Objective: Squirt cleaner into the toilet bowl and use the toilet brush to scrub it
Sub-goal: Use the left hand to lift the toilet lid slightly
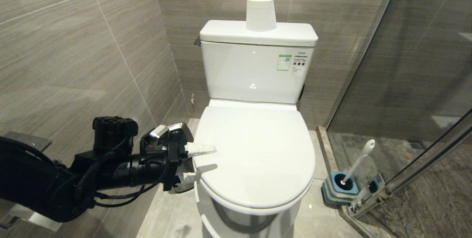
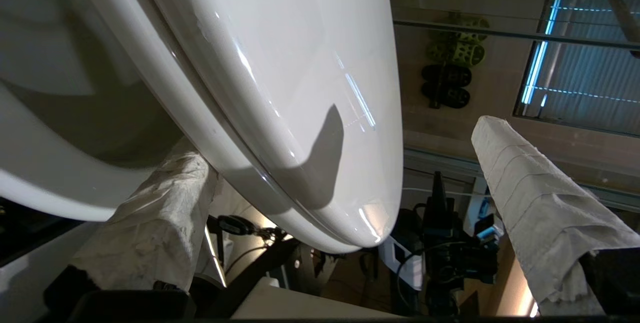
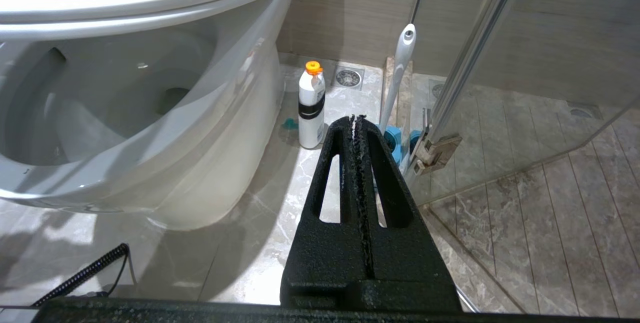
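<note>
The toilet bowl's white lid (image 1: 258, 153) and seat are partly raised, so the inside shows beneath. My left gripper (image 1: 206, 162) is open at the lid's left edge, one cloth-wrapped finger (image 1: 201, 149) over the lid and the other under the seat rim. In the left wrist view the lid edge (image 2: 300, 113) lies between the left gripper's (image 2: 340, 143) fingers. The toilet brush (image 1: 359, 160) stands upright in its blue holder (image 1: 337, 186) by the glass door. My right gripper (image 3: 356, 119) is shut and empty, low over the floor, and the toilet brush (image 3: 400, 73) stands beyond it. No cleaner shows in the bowl.
A white bottle with an orange cap (image 3: 311, 105) stands on the floor beside the toilet, a small teal spot (image 3: 289, 123) next to it. A paper roll (image 1: 260, 13) sits on the cistern. A steel paper holder is on the wall behind my left arm. The glass shower door (image 1: 405, 94) closes off the right.
</note>
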Motion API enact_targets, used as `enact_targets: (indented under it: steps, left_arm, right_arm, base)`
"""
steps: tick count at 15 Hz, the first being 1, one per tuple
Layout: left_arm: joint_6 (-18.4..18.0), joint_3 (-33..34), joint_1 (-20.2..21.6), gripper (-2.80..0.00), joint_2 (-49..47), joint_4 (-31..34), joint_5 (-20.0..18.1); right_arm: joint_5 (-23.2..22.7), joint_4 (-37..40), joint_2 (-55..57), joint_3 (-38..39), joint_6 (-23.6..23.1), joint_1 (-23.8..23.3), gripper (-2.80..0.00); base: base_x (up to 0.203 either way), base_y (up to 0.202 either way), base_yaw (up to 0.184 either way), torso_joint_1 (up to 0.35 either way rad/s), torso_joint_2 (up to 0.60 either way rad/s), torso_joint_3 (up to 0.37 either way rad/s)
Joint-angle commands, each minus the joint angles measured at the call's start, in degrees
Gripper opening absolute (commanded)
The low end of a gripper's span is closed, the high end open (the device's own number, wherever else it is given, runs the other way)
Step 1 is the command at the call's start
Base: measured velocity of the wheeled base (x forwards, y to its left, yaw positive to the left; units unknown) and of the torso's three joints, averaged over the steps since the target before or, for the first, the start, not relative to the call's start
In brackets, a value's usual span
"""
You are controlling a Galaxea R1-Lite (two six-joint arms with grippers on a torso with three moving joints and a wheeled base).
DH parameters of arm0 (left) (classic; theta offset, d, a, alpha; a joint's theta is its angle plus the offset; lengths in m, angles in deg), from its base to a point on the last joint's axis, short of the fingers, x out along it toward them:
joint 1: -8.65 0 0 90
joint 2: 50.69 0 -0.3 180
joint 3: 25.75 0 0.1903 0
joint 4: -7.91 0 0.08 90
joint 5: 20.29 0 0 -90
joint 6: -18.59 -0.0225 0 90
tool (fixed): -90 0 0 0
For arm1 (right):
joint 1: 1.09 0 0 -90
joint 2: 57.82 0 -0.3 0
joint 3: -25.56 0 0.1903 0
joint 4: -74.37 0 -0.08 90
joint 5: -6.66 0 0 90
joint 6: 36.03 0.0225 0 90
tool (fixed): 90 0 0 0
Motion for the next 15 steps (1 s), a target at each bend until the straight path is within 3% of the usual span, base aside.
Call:
enact_targets:
  steps: [1, 5, 15]
  left_arm:
    - [1.08, 0.11, -0.02, 0.00, 1.32, -0.19, 0.17]
    - [5.60, -0.24, -0.19, 0.00, 2.15, -0.28, 2.04]
    - [6.83, -2.40, -3.01, 0.00, 2.26, -0.28, 5.25]
  right_arm:
    - [-0.01, -0.01, -0.03, 0.09, 0.00, 0.01, -2.80]
    - [-0.01, -0.01, -0.11, 0.09, 0.00, 0.09, -2.80]
    - [-0.01, -0.01, -0.11, 0.09, 0.00, 0.01, -2.80]
  base:
    - [0.000, 0.000, 0.000, 0.000, 0.00, 0.000]
    - [0.000, 0.000, 0.000, 0.000, 0.00, 0.000]
    - [0.000, 0.000, 0.000, 0.000, 0.00, 0.000]
